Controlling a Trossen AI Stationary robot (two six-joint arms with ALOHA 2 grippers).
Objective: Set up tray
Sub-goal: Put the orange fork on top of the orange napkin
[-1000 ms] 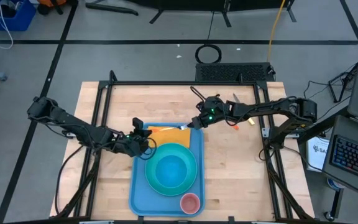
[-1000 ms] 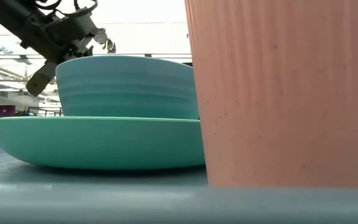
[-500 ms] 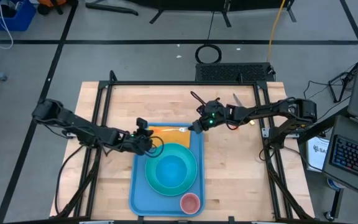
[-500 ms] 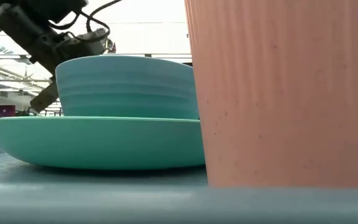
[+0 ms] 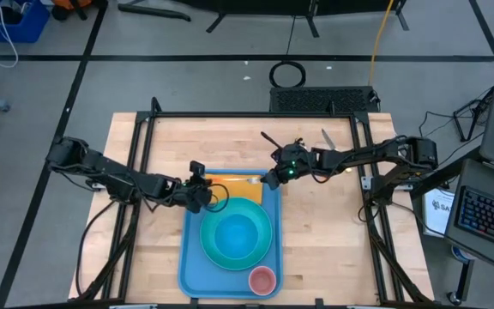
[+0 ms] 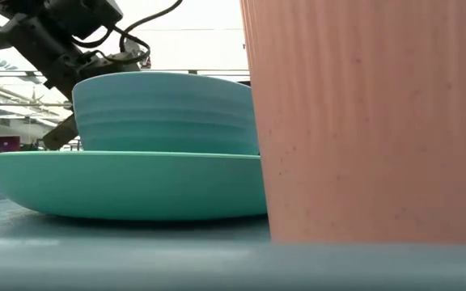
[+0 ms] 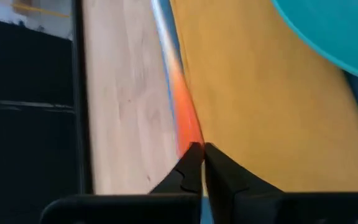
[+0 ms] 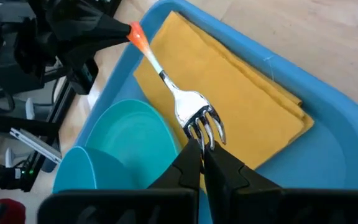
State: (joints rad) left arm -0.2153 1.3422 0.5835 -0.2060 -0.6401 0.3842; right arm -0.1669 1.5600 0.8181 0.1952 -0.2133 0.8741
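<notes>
The light-blue tray (image 5: 190, 257) lies on the wooden table. It holds a turquoise plate (image 5: 213, 251) with a bowl (image 5: 235, 233) on it, a pink cup (image 5: 262, 279) and an orange-yellow napkin (image 8: 247, 106) at its far end. A fork (image 8: 166, 81) with an orange handle end spans the air just above the napkin, between my two grippers. My left gripper (image 7: 199, 149) is shut at its handle end, over the tray's far left corner. My right gripper (image 8: 202, 149) is shut at its tines, over the tray's far right corner. My left gripper pinches the tip of the fork's orange handle (image 7: 189, 134) between its two fingertips. The fingers come from the table's left, slanting down, roughly in line with the fork. My right gripper pinches the tips of the fork's tines (image 8: 202, 134) between its two fingertips. Its fingers come from the table's right, slanting down, along the fork. The fork hangs between the two holds, above the napkin (image 5: 237, 186).
The plate and bowl (image 6: 164, 109) stand just near-side of the fork, and the cup (image 6: 362, 121) sits at the tray's near right corner. Small loose items (image 5: 327, 137) lie on the table's far right part. Bare wood (image 5: 316, 232) shows to the right of the tray.
My left gripper has sunk, over the tray's far left corner, at the fork's handle end. My right gripper has kept nearly in place with the fork's tines.
</notes>
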